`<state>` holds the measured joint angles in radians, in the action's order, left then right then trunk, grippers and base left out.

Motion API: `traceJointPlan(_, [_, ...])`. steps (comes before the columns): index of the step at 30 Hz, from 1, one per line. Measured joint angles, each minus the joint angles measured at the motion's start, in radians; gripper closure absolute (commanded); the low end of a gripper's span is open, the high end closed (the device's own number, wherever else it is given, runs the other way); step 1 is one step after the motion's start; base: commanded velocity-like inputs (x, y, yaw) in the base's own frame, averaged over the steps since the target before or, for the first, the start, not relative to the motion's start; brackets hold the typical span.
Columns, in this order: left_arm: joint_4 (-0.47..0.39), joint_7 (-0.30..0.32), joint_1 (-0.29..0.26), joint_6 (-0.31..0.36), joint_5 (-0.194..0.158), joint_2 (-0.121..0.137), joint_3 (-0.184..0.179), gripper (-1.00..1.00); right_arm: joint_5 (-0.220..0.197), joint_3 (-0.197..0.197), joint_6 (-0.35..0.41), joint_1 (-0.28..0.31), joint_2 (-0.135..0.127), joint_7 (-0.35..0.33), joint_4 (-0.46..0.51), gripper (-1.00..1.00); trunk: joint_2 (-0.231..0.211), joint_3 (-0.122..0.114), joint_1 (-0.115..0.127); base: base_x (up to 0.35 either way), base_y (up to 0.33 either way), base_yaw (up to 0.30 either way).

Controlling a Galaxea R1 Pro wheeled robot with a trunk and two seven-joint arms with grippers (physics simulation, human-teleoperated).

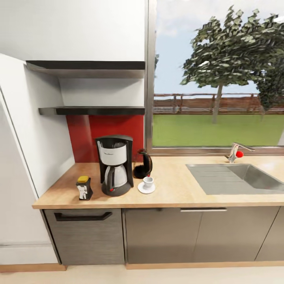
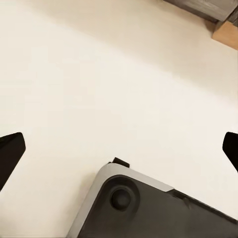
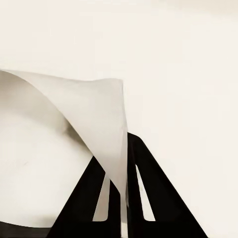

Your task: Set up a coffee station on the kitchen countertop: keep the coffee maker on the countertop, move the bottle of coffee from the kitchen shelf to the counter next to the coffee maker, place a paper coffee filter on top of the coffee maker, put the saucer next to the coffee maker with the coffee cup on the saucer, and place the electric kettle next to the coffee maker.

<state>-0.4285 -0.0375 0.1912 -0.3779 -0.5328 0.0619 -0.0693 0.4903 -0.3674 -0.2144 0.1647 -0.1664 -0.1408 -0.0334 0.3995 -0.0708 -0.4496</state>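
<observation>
White paper coffee filter (image 3: 74,148) sat pinched at its edge between the closed fingers (image 3: 148,198) of the right gripper (image 3: 124,198), cone flaring wide, over pale floor (image 3: 188,74). Left gripper (image 2: 119,148) stood wide apart, fingertips (image 2: 10,153) at the frame's two sides, holding nothing, above the same floor and a grey corner of the robot's base (image 2: 148,208).

Up on the kitchen countertop (image 1: 177,193), toward its left end, stood the coffee maker (image 1: 114,163), top bare, roughly midway between back wall and front edge. Carried dark lettering on its white band, too small to read. Bottle of coffee (image 1: 84,188) stood just left of it, near the front edge, apart from the machine; white label with marks, illegible. Coffee cup (image 1: 148,182) rested on the saucer (image 1: 146,188) just right of the machine, with the electric kettle (image 1: 143,164) behind them, near the back edge. Left open worktop between saucer and sink (image 1: 236,177), with a red-knobbed tap (image 1: 236,152) at the sink's back edge.

Hung two dark boards above the left end; lower kitchen shelf (image 1: 92,111) bare along its visible front. Flanked by a white tall unit (image 1: 23,157) on the left and a window (image 1: 217,79) on the right. Showed grey cabinet fronts (image 1: 157,232) below.
</observation>
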Motion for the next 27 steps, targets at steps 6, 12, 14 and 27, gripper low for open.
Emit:
traceJointPlan(6, [0.0,0.0,0.0,-0.001,0.0,0.0,0.0,-1.0,0.0,0.0,0.0,0.0,0.0,0.0,0.0,1.0,0.0,0.0,0.0,-0.001,0.342,0.0])
traceJointPlan(12, [0.0,0.0,0.0,0.0,0.0,0.0,0.0,-1.0,0.0,0.0,0.0,0.0,0.0,0.0,0.0,1.0,0.0,0.0,0.0,0.0,0.344,0.0])
traceJointPlan(14, [0.0,0.0,0.0,-0.001,0.0,0.0,0.0,-1.0,0.0,0.0,0.0,0.0,0.0,0.0,0.0,1.0,0.0,0.0,0.0,0.0,0.344,0.0])
traceJointPlan(27, [0.0,0.0,0.0,-0.001,0.0,0.0,0.0,-1.0,0.0,0.0,0.019,0.0,0.033,0.0,0.0,1.0,0.0,0.0,0.0,0.0,0.344,0.0])
